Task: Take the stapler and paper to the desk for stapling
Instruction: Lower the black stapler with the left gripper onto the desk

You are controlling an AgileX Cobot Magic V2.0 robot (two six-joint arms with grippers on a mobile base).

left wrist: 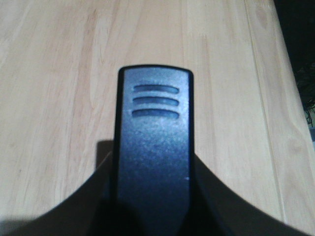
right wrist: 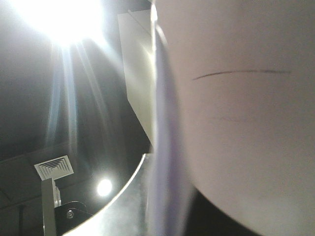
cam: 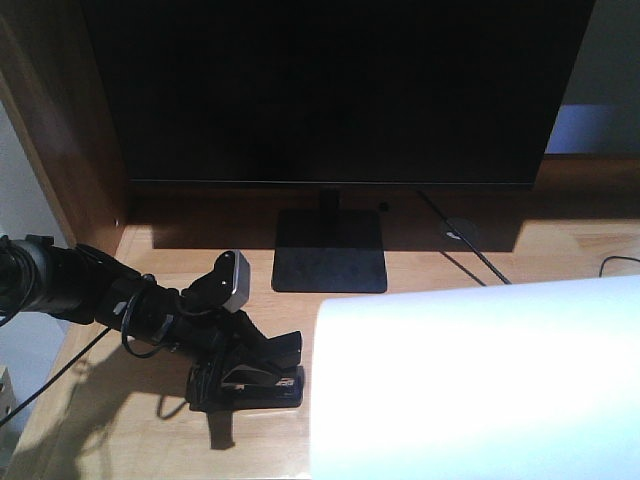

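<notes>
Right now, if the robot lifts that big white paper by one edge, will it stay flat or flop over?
Probably flop: the paper bows in a curve over the desk, so it looks thin and bendy. Such a wide, thin sheet is likely very light for its size, and a push would probably buckle it rather than slide it.

The left arm (cam: 90, 285) extends from the left edge, angled low and forward, with the cable looped along its wrist. The wrist camera housing (cam: 235, 275) sits on top of the wrist. The left gripper (cam: 255, 365) points downward, its jaws clamped on the stapler (cam: 272, 392) from both sides.
</notes>
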